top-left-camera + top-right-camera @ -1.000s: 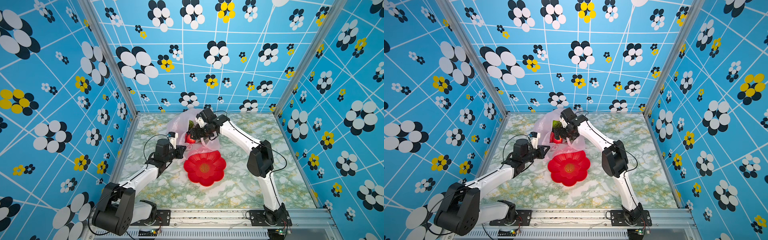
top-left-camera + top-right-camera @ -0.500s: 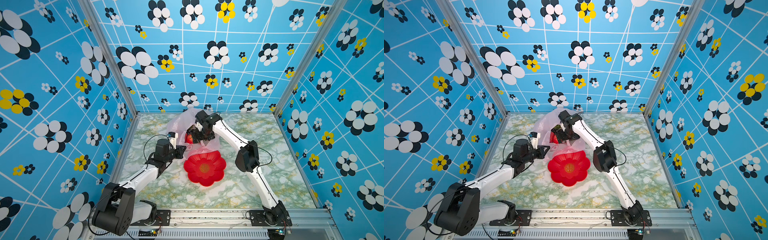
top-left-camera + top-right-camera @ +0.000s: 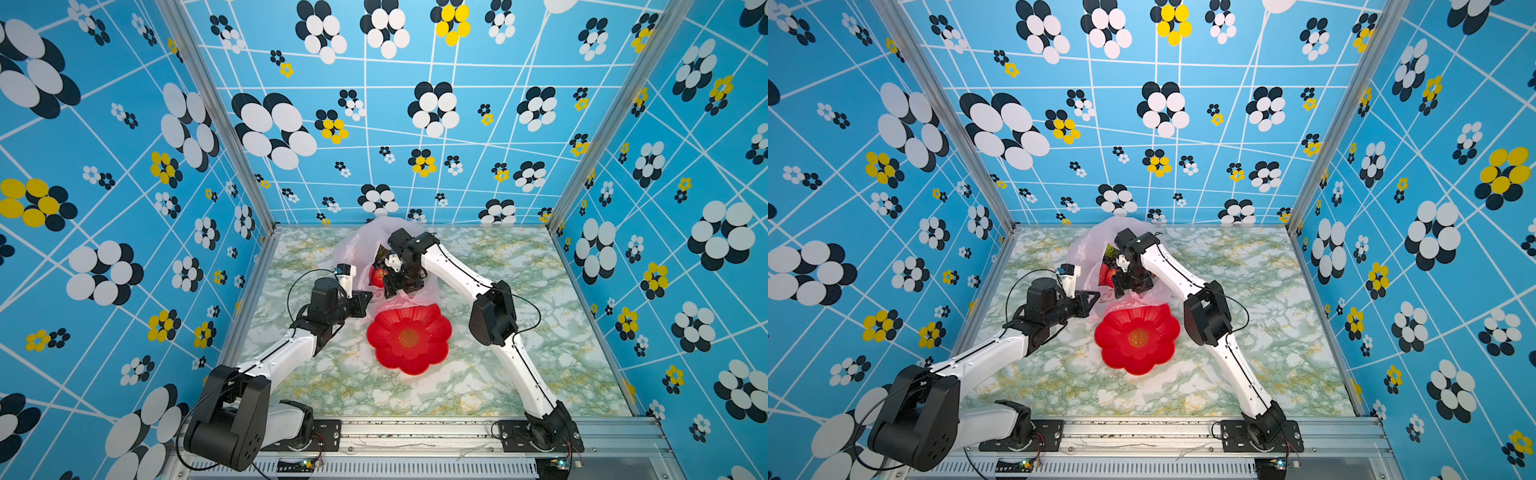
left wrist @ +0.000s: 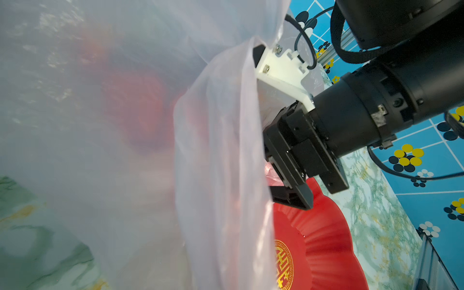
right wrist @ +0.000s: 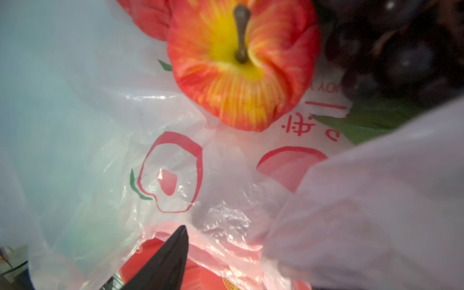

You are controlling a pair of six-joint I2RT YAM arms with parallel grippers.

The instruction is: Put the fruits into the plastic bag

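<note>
Logging marbled counter (image 3: pixel 519 374) with plastic bag (image 3: pixel 361 245) lying at its far middle, bag's near edge at far rim of red plate (image 3: pixel 390 353). Noted left hand (image 3: pixel 365 302) clenched on bag's near edge, right hand (image 3: pixel 401 286) reaching into the mouth, grip impossible to tell. Saw red apple (image 5: pixel 241 67) and dark grape bunch (image 5: pixel 401 55) side by side inside bag.
</note>
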